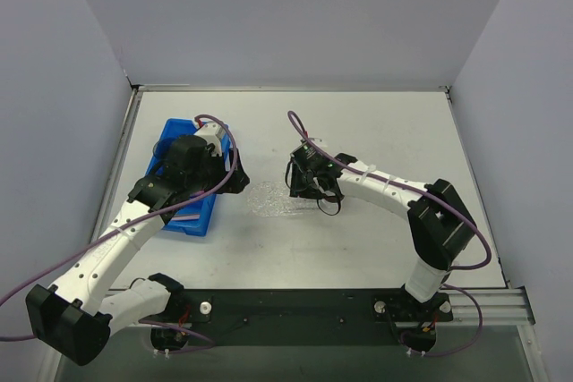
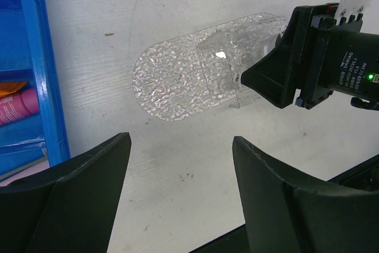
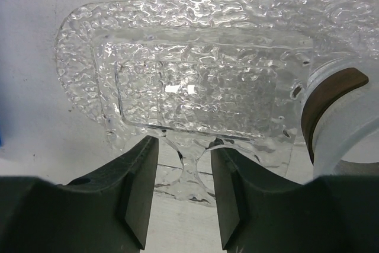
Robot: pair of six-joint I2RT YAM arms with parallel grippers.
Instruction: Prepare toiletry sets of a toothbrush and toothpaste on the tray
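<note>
The clear bumpy tray [image 1: 267, 199] lies flat on the table's middle; it also shows in the left wrist view [image 2: 183, 78] and the right wrist view [image 3: 195, 69]. My right gripper [image 3: 183, 146] sits low at the tray's right edge, its jaws a narrow gap apart on either side of a small clear tab, with space on both sides. It also shows in the top view [image 1: 295, 190]. My left gripper [image 2: 180, 140] is open and empty above bare table between the bin and the tray. The orange toothpaste [image 2: 12, 87] and magenta toothpaste [image 2: 18, 106] lie in the blue bin [image 2: 44, 75]. A pale pink toothbrush [image 1: 183, 217] lies in the bin's near end.
The blue compartmented bin [image 1: 201, 212] stands left of the tray, partly under my left arm. A clear cup with a dark bottom [image 3: 334, 96] stands at the tray's end beside my right gripper. White walls close the table's back and sides.
</note>
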